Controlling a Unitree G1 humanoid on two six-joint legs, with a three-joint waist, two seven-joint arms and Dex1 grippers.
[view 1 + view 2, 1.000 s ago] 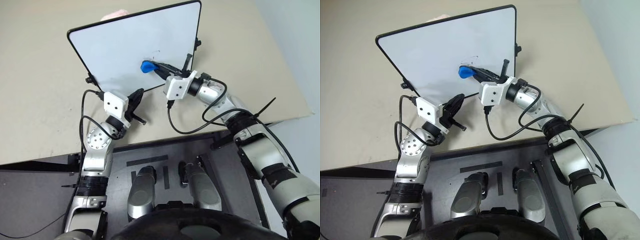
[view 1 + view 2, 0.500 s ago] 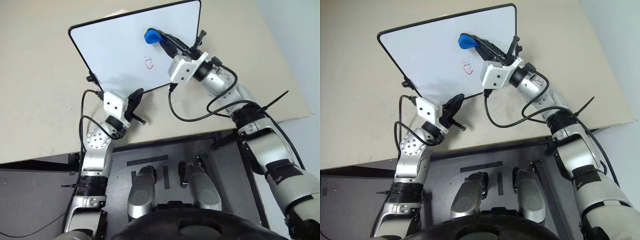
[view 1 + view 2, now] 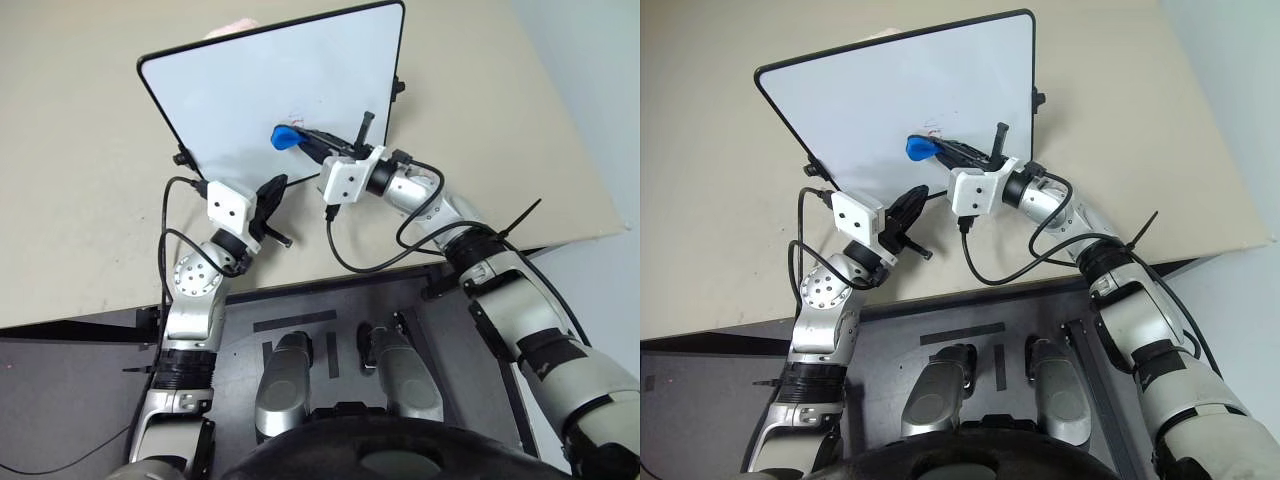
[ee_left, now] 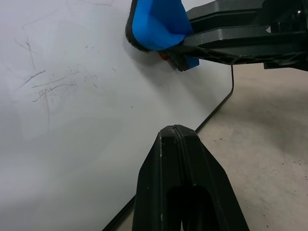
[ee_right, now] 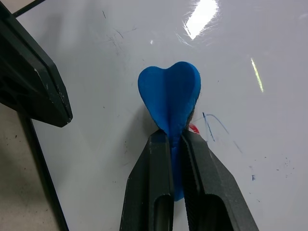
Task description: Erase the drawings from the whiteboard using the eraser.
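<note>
The whiteboard (image 3: 240,90) lies tilted on the beige table. My right gripper (image 3: 306,141) is shut on the blue eraser (image 3: 285,137), which presses flat on the board near its lower middle. The right wrist view shows the eraser (image 5: 169,98) pinched between the two black fingers. Of the red drawings (image 5: 193,128), just a sliver peeks out beside the eraser; the rest is covered. My left gripper (image 3: 278,185) is shut and empty, its tips at the board's near edge, below and left of the eraser (image 4: 156,24).
Black knobs stick out from the board's side edges (image 3: 181,158) (image 3: 398,86). A pale pink thing (image 3: 228,28) peeks from behind the board's far edge. Thin blue and grey marks (image 5: 211,120) remain on the board. The table's near edge (image 3: 330,275) runs just under both wrists.
Half a second ago the right gripper had carried the eraser up toward the board's far edge, baring the red scribble. Now it is back down over it. The left arm stayed still.
</note>
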